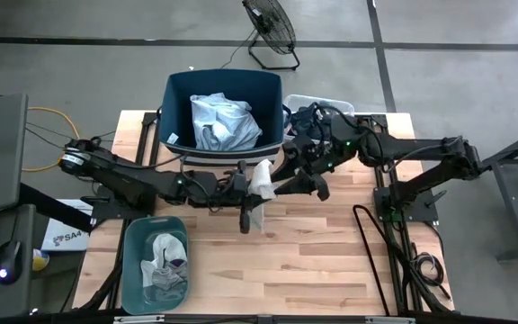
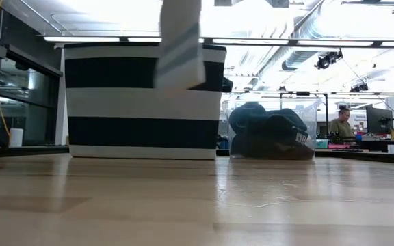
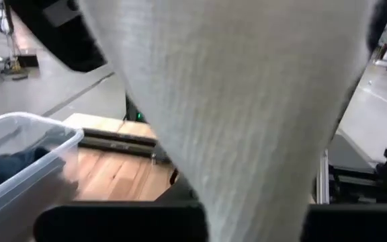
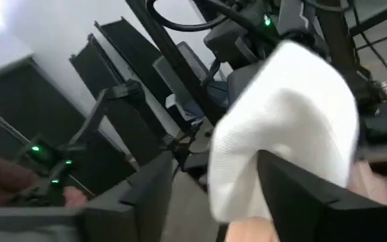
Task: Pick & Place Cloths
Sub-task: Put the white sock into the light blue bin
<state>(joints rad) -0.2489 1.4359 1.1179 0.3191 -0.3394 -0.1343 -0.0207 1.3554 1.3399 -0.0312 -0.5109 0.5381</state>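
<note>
I observe the left gripper (image 1: pixel 246 192) clamping and the right gripper (image 1: pixel 281 184) releasing one white ribbed sock (image 1: pixel 261 177) (hanging limp) above the desk (image 1: pixel 313 261).

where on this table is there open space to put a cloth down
The widest bare wood lies toward the near edge, right of the teal tub and in front of both arms. It is crowded at the back: the navy bin, the clear container, and both end effectors meeting at the white sock.
</note>
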